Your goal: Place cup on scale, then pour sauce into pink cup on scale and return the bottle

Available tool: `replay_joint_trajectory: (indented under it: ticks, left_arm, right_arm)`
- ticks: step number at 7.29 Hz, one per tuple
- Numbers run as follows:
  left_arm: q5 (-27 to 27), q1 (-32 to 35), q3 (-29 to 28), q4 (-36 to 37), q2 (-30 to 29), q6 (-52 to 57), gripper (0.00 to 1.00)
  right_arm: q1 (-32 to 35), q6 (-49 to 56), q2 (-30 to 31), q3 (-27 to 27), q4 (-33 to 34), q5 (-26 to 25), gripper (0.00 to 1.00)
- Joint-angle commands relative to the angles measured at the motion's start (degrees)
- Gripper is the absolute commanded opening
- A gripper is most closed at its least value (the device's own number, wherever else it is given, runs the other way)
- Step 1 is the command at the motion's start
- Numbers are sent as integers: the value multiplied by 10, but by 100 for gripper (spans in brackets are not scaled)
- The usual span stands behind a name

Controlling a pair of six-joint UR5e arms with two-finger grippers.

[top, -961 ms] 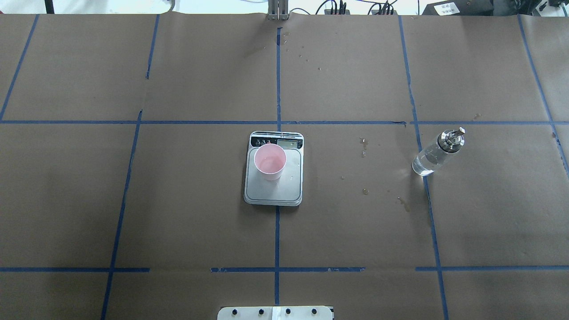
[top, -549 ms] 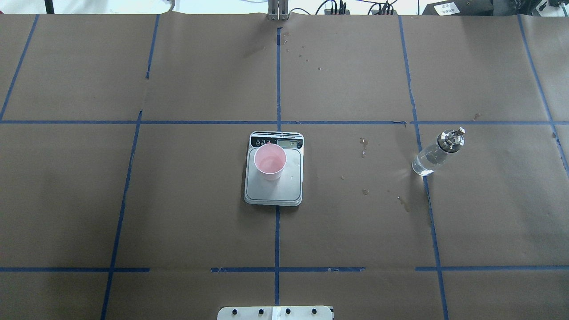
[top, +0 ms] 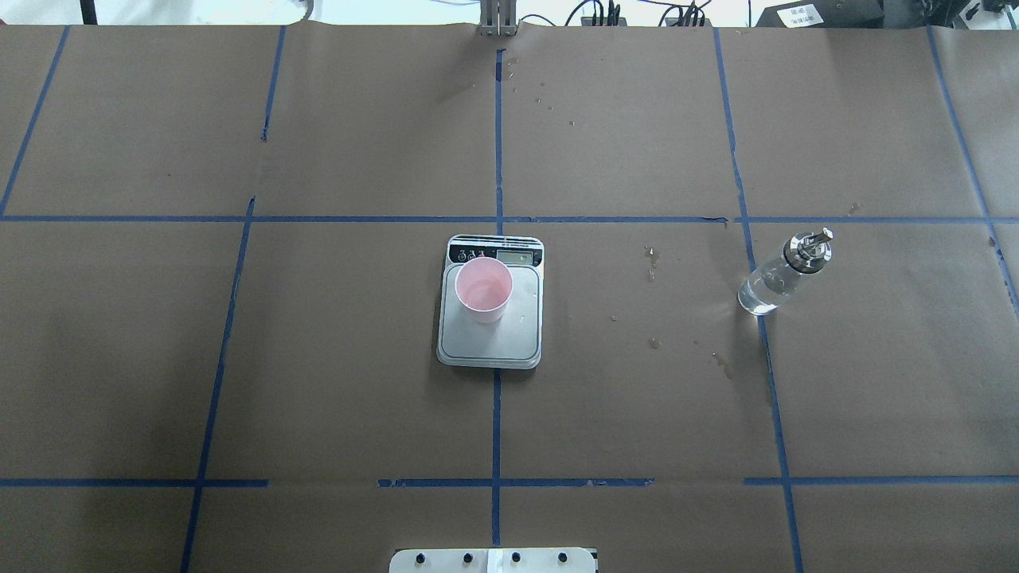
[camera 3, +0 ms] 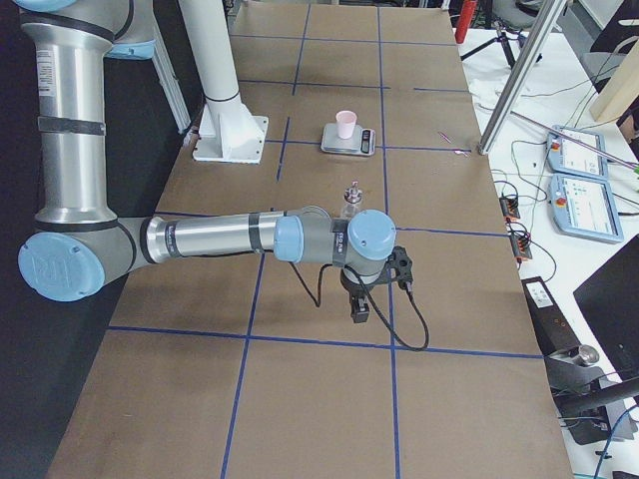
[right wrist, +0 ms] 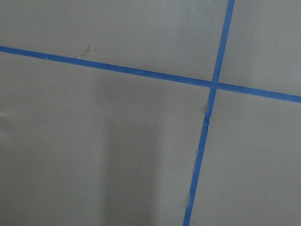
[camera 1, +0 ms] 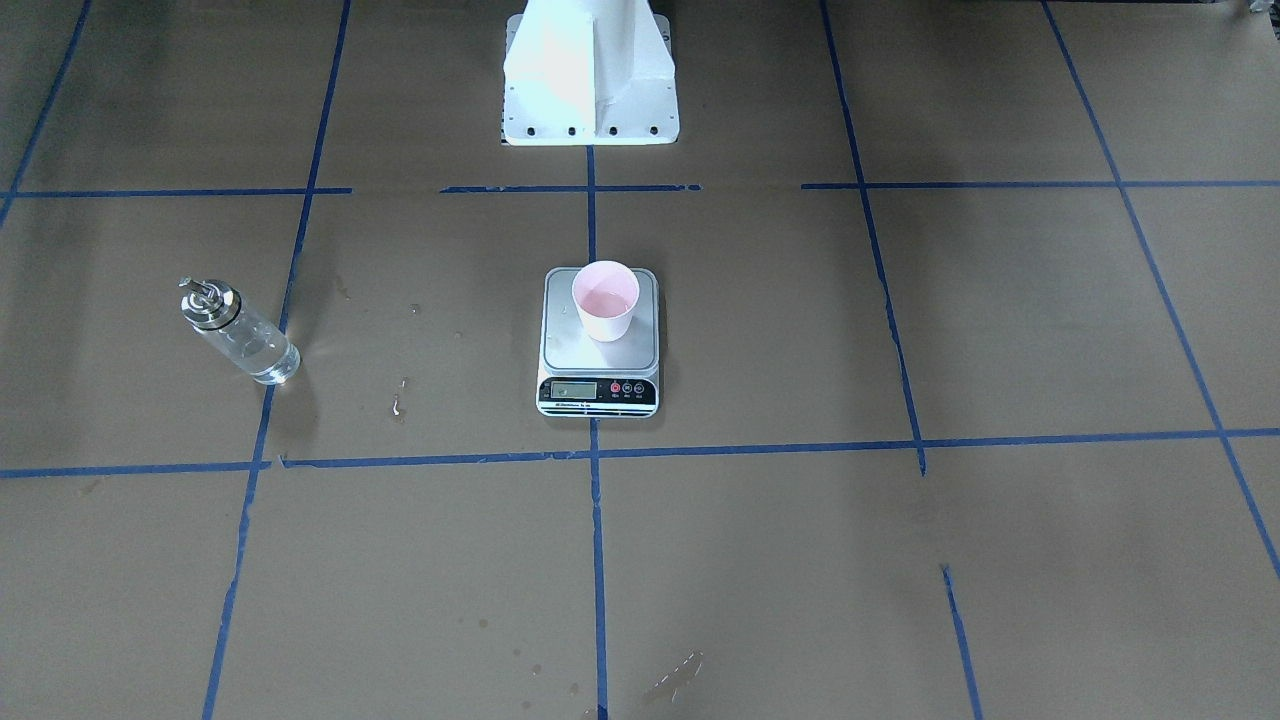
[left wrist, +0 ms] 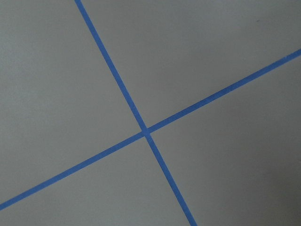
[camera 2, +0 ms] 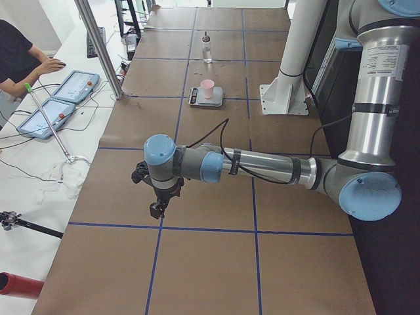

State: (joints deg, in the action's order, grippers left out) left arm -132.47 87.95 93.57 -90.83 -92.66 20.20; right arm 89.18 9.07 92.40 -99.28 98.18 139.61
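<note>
The pale pink cup stands upright on the silver scale at the table's middle; it also shows in the front view on the scale. The clear glass bottle with its silver pourer cap stands upright on the table to the right, apart from the scale, with clear sauce inside; the front view shows the bottle at its left. My left gripper and right gripper show only in the side views, hanging over bare table far from these things; I cannot tell if they are open or shut.
Brown paper with blue tape grid lines covers the table. Small wet stains lie between scale and bottle. The robot's white base stands at the table's near edge. An operator and tablets are beside the table.
</note>
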Motion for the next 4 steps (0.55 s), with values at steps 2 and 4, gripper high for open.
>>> replay_joint_trajectory:
  ticks: [2,4]
  left_arm:
    - [1,31,-5,4,16,-1,100]
    - [1,42,-6,4,18,-1,100]
  right_arm:
    - [0,-12,-1,1,-3,-29,100]
    - [0,-13,1,3,-2,-30,100]
